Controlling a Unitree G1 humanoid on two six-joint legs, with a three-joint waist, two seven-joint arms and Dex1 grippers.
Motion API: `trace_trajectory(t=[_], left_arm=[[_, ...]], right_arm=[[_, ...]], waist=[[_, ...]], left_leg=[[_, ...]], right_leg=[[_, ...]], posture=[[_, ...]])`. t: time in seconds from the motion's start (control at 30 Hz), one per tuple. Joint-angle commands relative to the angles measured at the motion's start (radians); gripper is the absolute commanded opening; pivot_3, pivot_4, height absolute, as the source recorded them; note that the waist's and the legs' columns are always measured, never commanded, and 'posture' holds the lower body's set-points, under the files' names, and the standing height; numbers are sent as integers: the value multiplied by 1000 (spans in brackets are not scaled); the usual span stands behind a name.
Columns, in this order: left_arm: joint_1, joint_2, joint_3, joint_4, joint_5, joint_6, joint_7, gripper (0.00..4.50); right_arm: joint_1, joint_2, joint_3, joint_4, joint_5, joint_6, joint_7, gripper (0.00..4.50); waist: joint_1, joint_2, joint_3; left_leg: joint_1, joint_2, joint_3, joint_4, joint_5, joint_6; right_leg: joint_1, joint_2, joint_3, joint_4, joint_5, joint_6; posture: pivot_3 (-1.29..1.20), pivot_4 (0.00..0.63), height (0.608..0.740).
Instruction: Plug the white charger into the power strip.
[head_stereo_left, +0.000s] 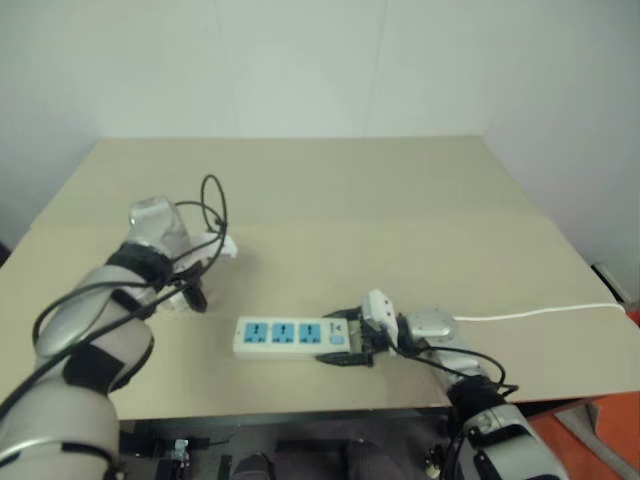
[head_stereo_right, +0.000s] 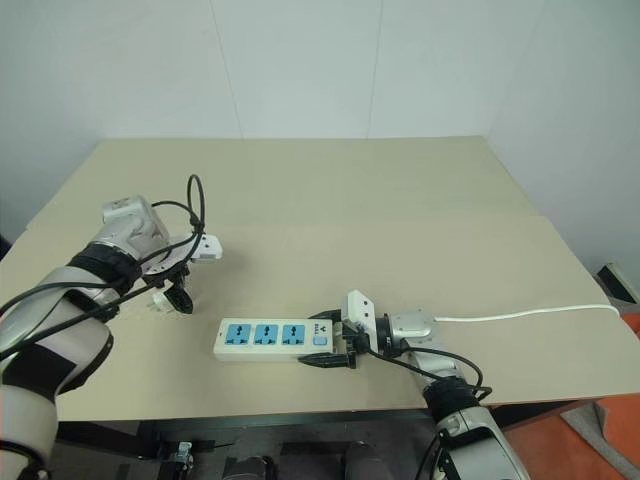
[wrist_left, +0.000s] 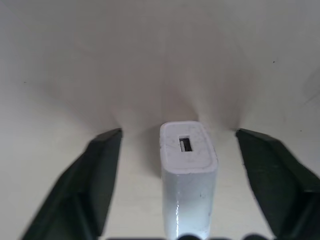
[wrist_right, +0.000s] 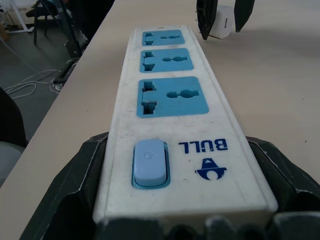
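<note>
Looking down at the wide tan counter (head_stereo_left: 400, 190), I see the long white power strip with three blue socket faces (head_stereo_right: 272, 339) lying flat near the front edge. My right gripper (head_stereo_right: 330, 343) holds it at the end with the pale blue switch. One black finger is on each long side of the strip, pressed against it, so this gripper is clamped on the power strip. The thin white cord (head_stereo_right: 520, 315) runs off to the right across the counter.

The small white boxy charger (wrist_left: 187, 172) stands on the counter, well apart from the strip and off to its left. In the left wrist view its little slot faces up at the camera. My left gripper (wrist_left: 180, 150) points down over it, with one black finger on each side. The fingers (wrist_left: 95, 170) are spread apart and there is a gap between each of them and the charger, so they do not touch it. In the right wrist view I can see the charger past the far end of the strip, between those two dark fingers.
</note>
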Motion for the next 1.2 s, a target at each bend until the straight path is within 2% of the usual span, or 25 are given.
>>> trace_trajectory(t=[0.03,0.2,0.3,0.33,0.4,0.43,0.53,0.6,0.67,0.8,0.93,1.2], left_arm=[[6,11,27,-18,33,-9,-18,2607],[2,15,56,-32,47,-10,-33,1081],[-3,13,194,-91,-31,-43,57,1023],[3,8,274,-120,-79,-77,115,1023],[33,-51,547,-189,-259,-173,315,1023],[34,-79,663,-212,-349,-195,358,1023],[103,-164,860,-329,-506,-319,454,1023],[142,-211,933,-396,-600,-287,463,1023],[203,-245,959,-463,-685,-306,394,1023],[380,-281,908,-658,-763,-359,287,1023],[535,-250,821,-754,-785,-448,100,1023],[603,-234,776,-796,-798,-447,69,1023]], right_arm=[[5,10,2,-36,18,6,-2,3424],[6,10,3,-33,17,4,-4,3424],[9,13,3,-36,19,5,-6,3424],[11,14,3,-39,20,6,-8,3424],[21,16,5,-46,21,8,-8,3424],[25,16,8,-47,20,8,-6,3424],[26,18,14,-44,16,4,1,3424],[19,22,16,-38,14,3,1,3424],[14,26,18,-34,13,2,2,3424],[11,28,22,-31,11,-1,4,3424],[12,23,27,-31,5,-3,10,3424],[-4,26,40,8,-30,-6,-2,3424]], waist=[[0,0,0],[0,0,0],[1,0,0],[1,0,0],[5,0,0],[7,0,0],[2,0,-1],[0,0,-1],[-2,0,-1],[-3,0,-1],[-1,0,-1],[0,0,-1]], left_leg=[[0,0,0,0,0,0],[0,0,0,0,0,0],[0,0,0,0,0,0],[0,0,0,0,0,0],[0,0,-1,0,0,0],[0,1,-1,1,0,0],[0,0,0,3,0,0],[3,0,2,2,0,0],[7,0,1,1,0,0],[10,0,1,1,0,-1],[10,0,1,2,1,-2],[15,0,1,2,1,-2]], right_leg=[[0,0,0,0,0,0],[0,0,0,0,0,0],[0,0,0,0,0,0],[0,0,0,0,0,0],[0,-1,0,0,1,-2],[0,-1,-1,0,3,-5],[2,-3,-1,0,5,-7],[5,-3,0,0,5,-7],[7,-3,0,0,5,-7],[10,-2,0,2,5,-7],[11,-2,0,1,5,-8],[16,-1,0,0,2,-2]], posture=[[0,150,740],[0,150,740],[0,150,740],[0,150,740],[0,150,740],[0,150,740],[0,150,740],[0,150,740],[0,150,740],[0,150,740],[0,150,740],[0,150,740]])
